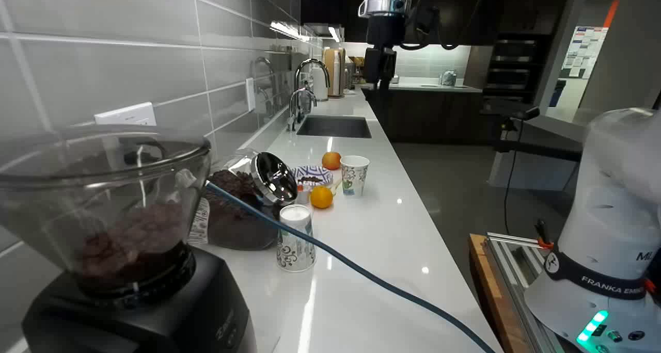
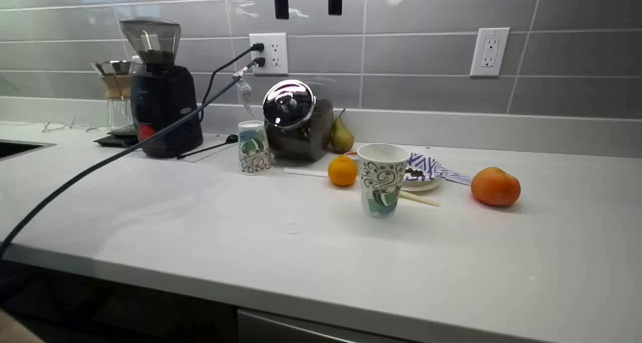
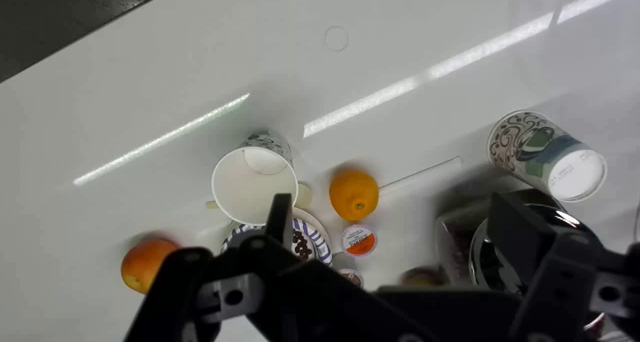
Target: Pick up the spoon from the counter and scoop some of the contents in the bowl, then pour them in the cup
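A pale wooden-looking spoon (image 2: 420, 199) lies on the counter, partly hidden behind the cup; its rounded end shows in the wrist view (image 3: 303, 196). The white paper cup (image 2: 382, 182) with dark swirls stands upright and looks empty inside in the wrist view (image 3: 250, 187). The bowl (image 2: 425, 163), white with blue-purple pattern, holds dark beans behind the cup; the wrist view shows its striped rim (image 3: 317, 236), partly covered by a finger. My gripper (image 2: 308, 15) is open and empty, high above the counter; its fingers are wide apart in the wrist view (image 3: 392, 202).
An upside-down paper cup (image 2: 255, 150) stands beside a tilted-lid jar of beans (image 2: 301, 137). An orange (image 2: 342, 170), a pear (image 2: 341, 135) and a red-orange fruit (image 2: 495, 186) lie around. A blue cable (image 2: 100, 162) crosses near the grinder (image 2: 163, 97). A coffee pod (image 3: 359, 240) sits by the bowl.
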Motion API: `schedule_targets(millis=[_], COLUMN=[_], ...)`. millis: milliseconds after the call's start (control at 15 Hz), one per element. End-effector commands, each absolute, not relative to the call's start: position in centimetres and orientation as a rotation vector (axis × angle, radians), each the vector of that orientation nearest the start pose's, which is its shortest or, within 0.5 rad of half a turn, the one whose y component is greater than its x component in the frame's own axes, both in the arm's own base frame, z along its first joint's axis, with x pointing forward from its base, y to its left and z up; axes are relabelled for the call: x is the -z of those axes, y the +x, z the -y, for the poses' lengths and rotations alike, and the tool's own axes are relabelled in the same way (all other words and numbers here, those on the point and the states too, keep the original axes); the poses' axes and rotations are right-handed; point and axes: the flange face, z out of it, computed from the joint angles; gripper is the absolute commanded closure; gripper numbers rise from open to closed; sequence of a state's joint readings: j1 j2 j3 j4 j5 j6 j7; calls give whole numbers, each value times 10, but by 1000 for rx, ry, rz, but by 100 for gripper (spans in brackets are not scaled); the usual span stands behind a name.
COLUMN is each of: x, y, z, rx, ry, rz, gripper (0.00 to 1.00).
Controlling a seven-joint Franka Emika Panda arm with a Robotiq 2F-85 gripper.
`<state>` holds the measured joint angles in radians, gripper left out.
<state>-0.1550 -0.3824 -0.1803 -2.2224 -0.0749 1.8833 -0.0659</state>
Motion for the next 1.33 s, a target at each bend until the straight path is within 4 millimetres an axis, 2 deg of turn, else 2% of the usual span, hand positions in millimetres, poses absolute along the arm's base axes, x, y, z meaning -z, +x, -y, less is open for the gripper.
schedule_targets(millis=[0, 267, 400, 600, 800, 933, 1067, 1267], x=[-529, -529, -528, -517, -495, -485, -479, -475], y=[416, 416, 413, 406, 404, 411, 427, 461], z=[159, 159, 176, 220, 264, 294, 318, 336], rx=[57, 57, 71, 47, -1, -8, -16, 19], ry=[-3131, -3131, -3080, -2968, -2891, -2835, -2763, -2615], rz=[-372, -372, -407, -672, -899, -1049, -1182, -1346], gripper=[0, 0, 0, 0, 0, 0, 0, 0])
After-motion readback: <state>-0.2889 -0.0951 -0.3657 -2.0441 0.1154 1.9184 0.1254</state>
